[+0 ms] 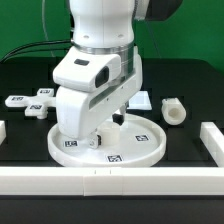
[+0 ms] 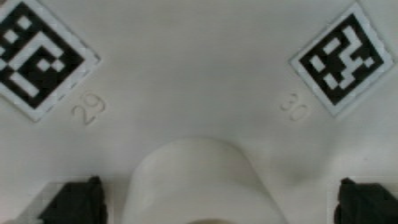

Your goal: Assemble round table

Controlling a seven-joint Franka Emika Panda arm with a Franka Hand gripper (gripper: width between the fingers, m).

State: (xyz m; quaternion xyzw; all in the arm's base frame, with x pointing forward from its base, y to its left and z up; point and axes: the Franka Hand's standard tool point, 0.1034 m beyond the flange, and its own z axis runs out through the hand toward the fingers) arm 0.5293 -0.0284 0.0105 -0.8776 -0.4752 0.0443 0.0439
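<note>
The large round rimmed disc (image 1: 152, 148) lies flat at the front middle of the black table, its tags facing up. My gripper (image 1: 108, 125) hangs straight down over the disc's middle. In the wrist view the disc's surface (image 2: 196, 70) fills the frame with two tags on it. A raised white hub (image 2: 199, 175) stands between my black fingertips (image 2: 71, 202). The gripper (image 2: 219, 203) is open, with a gap on each side of the hub. The short thick cylinder leg (image 1: 175, 110) lies at the exterior view's right. The cross-shaped foot (image 1: 33, 103) lies at its left.
Long white bars edge the table at the front (image 1: 110, 180) and at the right (image 1: 212, 140). The marker board (image 1: 143, 99) lies behind the disc, partly hidden by the arm. A green wall stands at the back.
</note>
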